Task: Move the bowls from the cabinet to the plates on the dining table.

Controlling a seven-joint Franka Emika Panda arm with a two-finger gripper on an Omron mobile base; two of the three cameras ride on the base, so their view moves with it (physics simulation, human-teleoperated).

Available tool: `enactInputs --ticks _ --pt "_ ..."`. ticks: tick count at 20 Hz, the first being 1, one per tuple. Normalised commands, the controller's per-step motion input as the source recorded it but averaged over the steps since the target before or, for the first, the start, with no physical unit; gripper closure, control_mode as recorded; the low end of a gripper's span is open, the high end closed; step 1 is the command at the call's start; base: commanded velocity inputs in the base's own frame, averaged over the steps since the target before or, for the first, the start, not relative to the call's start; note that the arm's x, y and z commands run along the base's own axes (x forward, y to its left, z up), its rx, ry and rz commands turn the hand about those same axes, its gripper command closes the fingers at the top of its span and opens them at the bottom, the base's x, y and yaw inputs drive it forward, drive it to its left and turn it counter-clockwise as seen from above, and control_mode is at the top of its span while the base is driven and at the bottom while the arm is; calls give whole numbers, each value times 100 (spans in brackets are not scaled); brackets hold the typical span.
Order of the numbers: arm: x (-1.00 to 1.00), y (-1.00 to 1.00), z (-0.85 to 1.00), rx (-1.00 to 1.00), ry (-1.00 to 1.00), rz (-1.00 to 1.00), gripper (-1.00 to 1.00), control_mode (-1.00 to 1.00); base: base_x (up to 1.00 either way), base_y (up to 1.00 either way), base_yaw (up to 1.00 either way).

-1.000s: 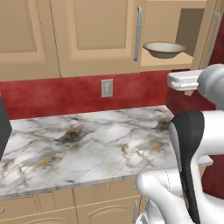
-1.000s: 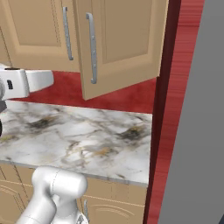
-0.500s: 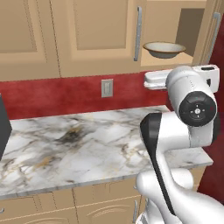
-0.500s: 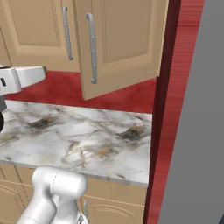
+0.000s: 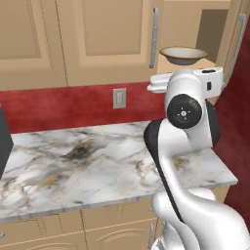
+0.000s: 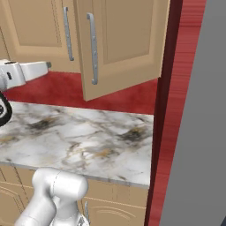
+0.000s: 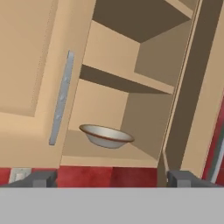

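1. gripper spread wide, empty, aimed up at open cabinet from below the shelf, well short of the target.
2. cream bowl upright on lower shelf, near front edge, within reach.
3. right door swung out, leaving a clear approach.
4. marble counter below, bare.

base views: behind arm, facing cabinet | hand view: looking up, nearer | shared: cabinet
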Motion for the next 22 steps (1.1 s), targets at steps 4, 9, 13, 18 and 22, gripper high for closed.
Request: enactInputs --ticks 4,9,13,18,22 --pt "31 -10 -4 2 -1 -4 -100 -100 0 0 0" --pt "26 -12 0 4 0 -5 -100 -100 0 0 0" --pt "26 -8 -2 2 0 -5 -100 -100 0 0 0" --pt "25 -9 -3 1 0 -5 -100 -100 0 0 0" --pt "23 -14 -2 1 0 -4 -100 -100 0 0 0"
